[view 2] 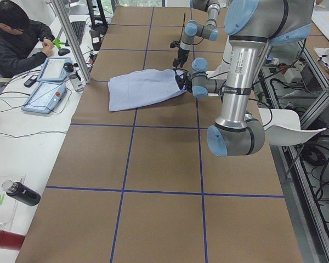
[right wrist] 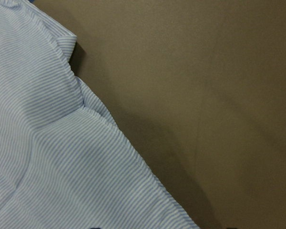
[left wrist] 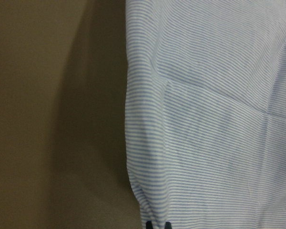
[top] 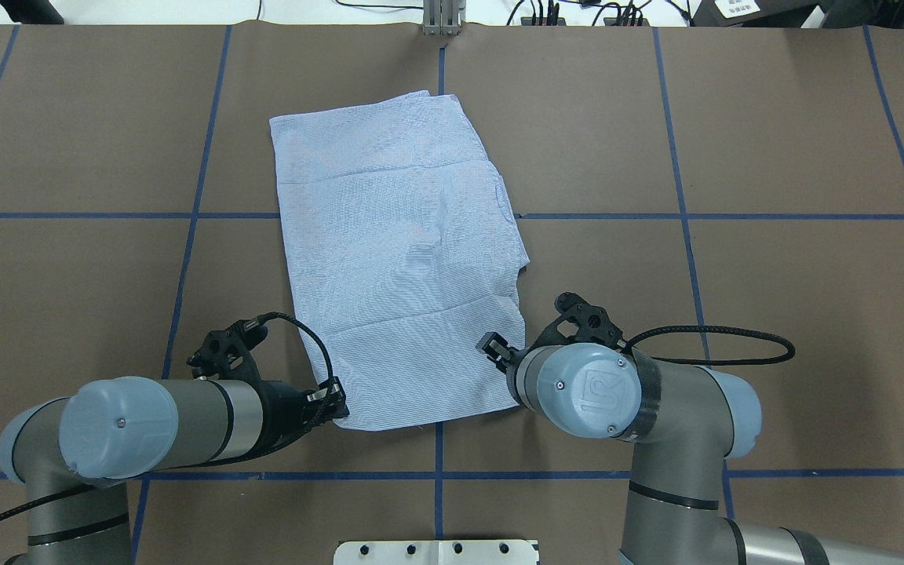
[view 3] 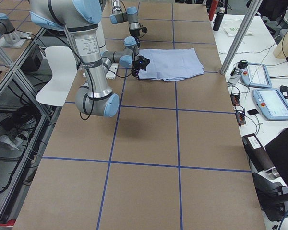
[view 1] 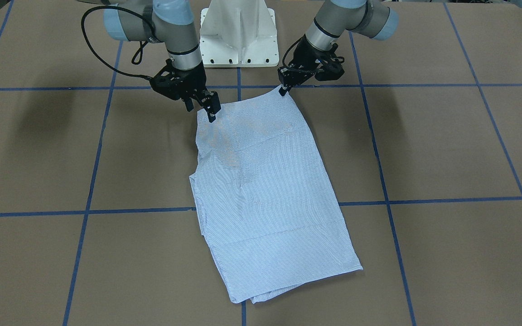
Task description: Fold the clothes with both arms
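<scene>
The clothes are one light blue striped shirt [view 1: 265, 194] [top: 397, 259], folded into a long strip on the brown table [view 1: 447, 149], with no buttons, collar or pocket showing. My left gripper [view 1: 282, 90] [top: 336, 404] is shut on the strip's near corner; in the left wrist view its dark tips [left wrist: 157, 225] sit together on the fabric [left wrist: 214, 119]. My right gripper [view 1: 201, 111] [top: 495, 349] stands open at the other near corner, one finger over the cloth and one over the table. In the right wrist view the shirt's edge [right wrist: 47, 167] runs between its spread tips.
The white pedestal base [view 1: 237, 36] stands just behind both grippers. Blue tape lines [view 1: 424, 199] grid the table. A person [view 2: 13, 38] sits at a side bench with control tablets [view 2: 44, 87] and a dark bottle [view 2: 22, 193].
</scene>
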Action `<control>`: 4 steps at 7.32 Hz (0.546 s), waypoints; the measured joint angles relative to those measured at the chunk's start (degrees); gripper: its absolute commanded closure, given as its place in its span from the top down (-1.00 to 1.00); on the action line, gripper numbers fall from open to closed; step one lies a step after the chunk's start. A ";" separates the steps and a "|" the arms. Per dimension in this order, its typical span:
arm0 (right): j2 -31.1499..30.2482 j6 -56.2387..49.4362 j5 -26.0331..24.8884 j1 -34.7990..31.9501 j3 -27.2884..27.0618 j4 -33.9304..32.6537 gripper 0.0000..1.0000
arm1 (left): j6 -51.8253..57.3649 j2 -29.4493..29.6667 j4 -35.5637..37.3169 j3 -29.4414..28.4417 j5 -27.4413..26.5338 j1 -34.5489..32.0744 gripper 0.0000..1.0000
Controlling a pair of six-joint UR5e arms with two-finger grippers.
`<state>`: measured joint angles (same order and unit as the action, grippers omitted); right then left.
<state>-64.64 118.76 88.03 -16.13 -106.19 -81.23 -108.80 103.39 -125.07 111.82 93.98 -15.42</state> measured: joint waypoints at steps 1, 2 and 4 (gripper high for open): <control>0.60 1.19 -0.13 0.06 0.51 0.00 0.74 | -0.02 -0.02 0.00 0.01 -0.01 0.03 -1.00; 1.32 2.08 -0.40 0.18 1.38 -0.04 0.73 | -0.02 -0.03 0.00 0.01 -0.02 0.03 -1.00; 2.36 3.38 -1.13 0.74 2.90 -0.06 0.73 | -0.01 -0.03 0.00 -0.01 -0.02 0.04 -1.00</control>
<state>-62.29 122.14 86.90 -15.40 -103.29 -81.29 -108.81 103.36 -125.07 111.80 93.95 -15.38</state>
